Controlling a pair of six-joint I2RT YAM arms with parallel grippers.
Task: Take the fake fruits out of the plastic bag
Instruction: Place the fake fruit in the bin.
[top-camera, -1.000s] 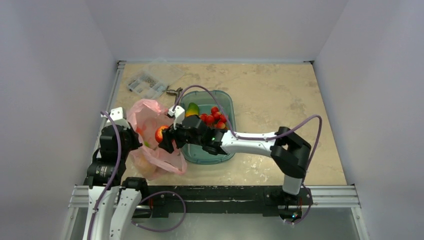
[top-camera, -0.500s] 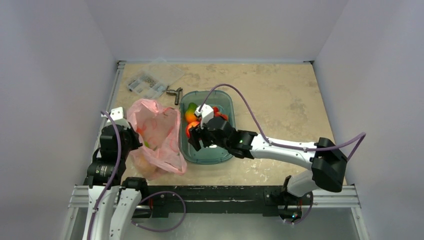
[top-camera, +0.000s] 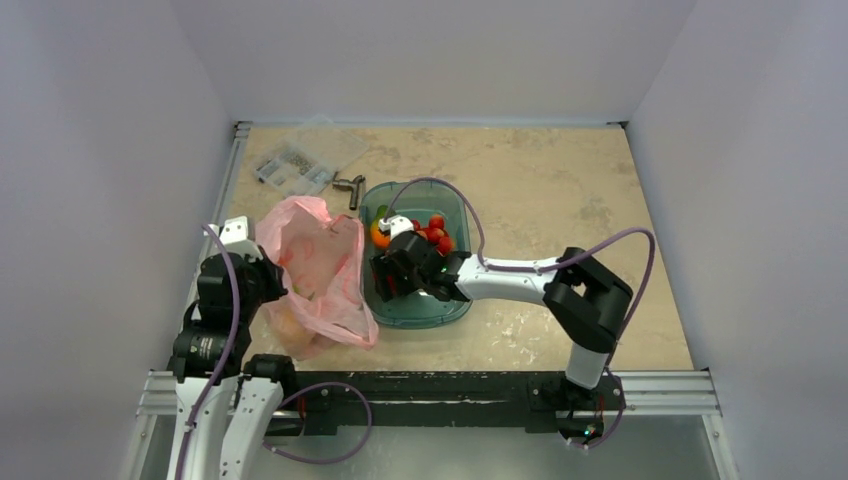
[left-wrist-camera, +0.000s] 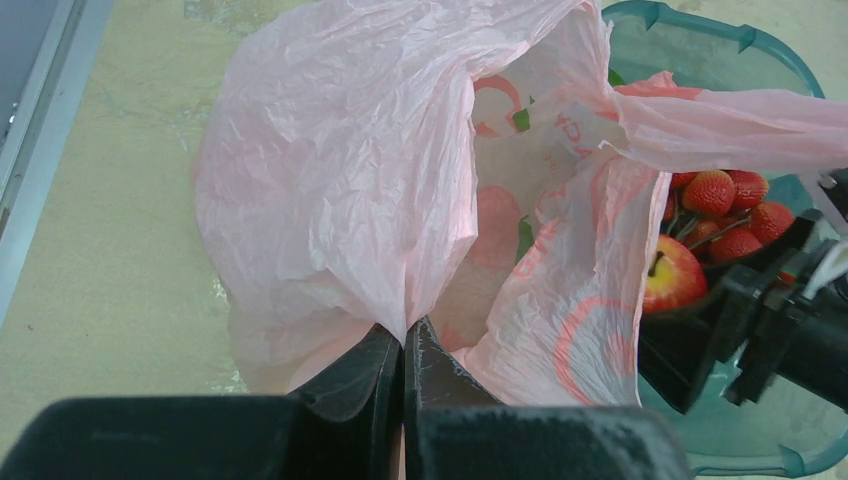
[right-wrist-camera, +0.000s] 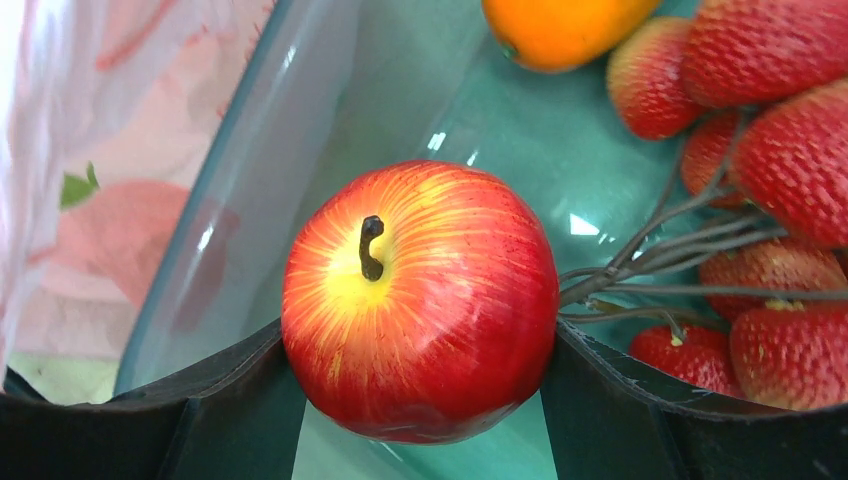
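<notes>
The pink plastic bag (top-camera: 315, 270) lies open at the left of the teal tub (top-camera: 440, 312). My left gripper (left-wrist-camera: 405, 335) is shut on a fold of the bag (left-wrist-camera: 340, 170) at its left edge. My right gripper (right-wrist-camera: 420, 360) is shut on a round red apple (right-wrist-camera: 420, 300) and holds it inside the tub (right-wrist-camera: 400, 90), close to its left wall. The apple also shows in the left wrist view (left-wrist-camera: 672, 280). A bunch of small red strawberries (right-wrist-camera: 780, 150) lies in the tub beside it. A peach-orange shape (top-camera: 287, 325) shows through the bag's lower part.
An elongated green-to-orange mango-like fruit (top-camera: 380, 232) lies in the tub's far left. A small clear parts box (top-camera: 295, 165) and a small dark fitting (top-camera: 350, 187) lie at the back left. The table's metal rail runs along the left edge.
My right gripper has carried the red apple from the bag's mouth rightward to the tub, now low by its left wall. The left gripper still holds the bag.
</notes>
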